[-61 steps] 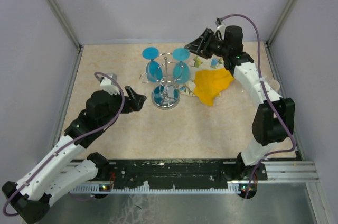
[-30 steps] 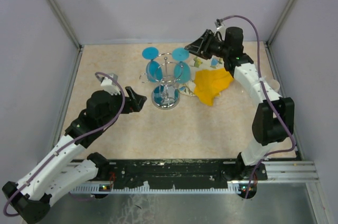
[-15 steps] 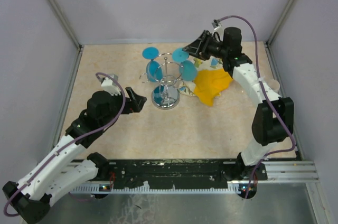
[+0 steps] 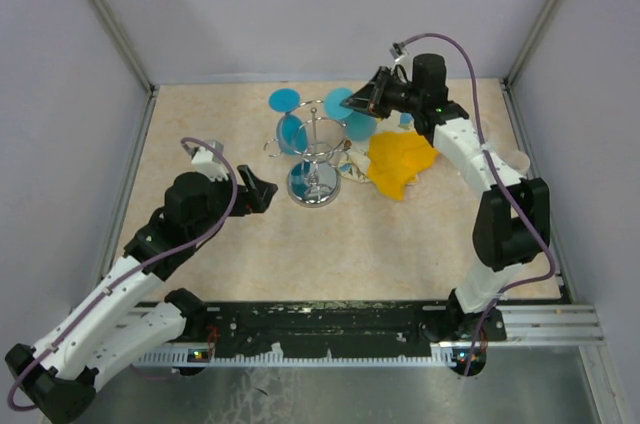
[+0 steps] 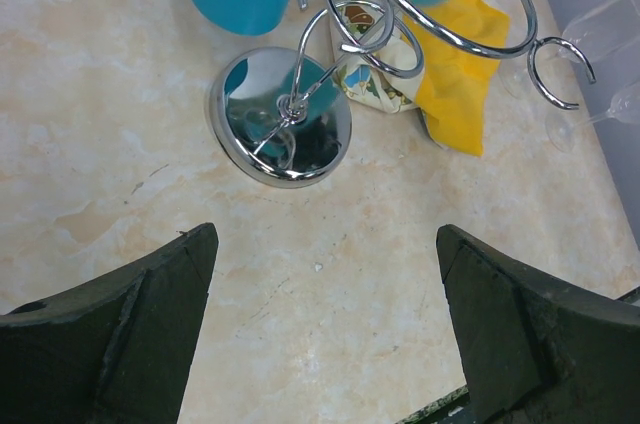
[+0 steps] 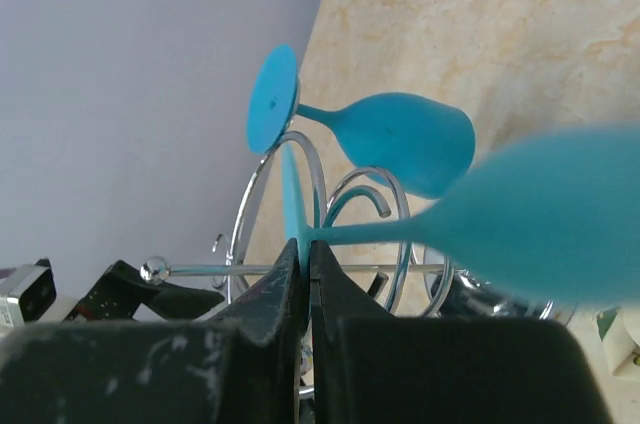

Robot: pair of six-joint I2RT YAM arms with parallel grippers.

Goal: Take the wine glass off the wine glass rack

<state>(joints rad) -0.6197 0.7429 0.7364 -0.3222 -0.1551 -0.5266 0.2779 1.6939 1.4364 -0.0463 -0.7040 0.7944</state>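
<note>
The chrome wine glass rack (image 4: 314, 156) stands mid-table on its round shiny base (image 5: 280, 131). Two blue wine glasses are at it. The left one (image 4: 291, 132) hangs bowl down and also shows in the right wrist view (image 6: 400, 139). My right gripper (image 4: 366, 99) is shut on the foot of the right glass (image 4: 359, 127), which is tilted with its bowl out to the right. In the right wrist view the jaws (image 6: 305, 254) pinch the foot edge-on, with the bowl (image 6: 540, 214) close and blurred. My left gripper (image 5: 325, 234) is open and empty, high over the table near the rack's base.
A yellow cloth (image 4: 400, 159) lies right of the rack, with a patterned item (image 4: 350, 170) under its edge. Clear glasses (image 5: 600, 34) lie near the right wall. Enclosure walls stand close on the left, back and right.
My right gripper has closed on the right glass's foot and tilted it. The bowl has swung to the right, away from the rack's pole. The left arm has not moved.
</note>
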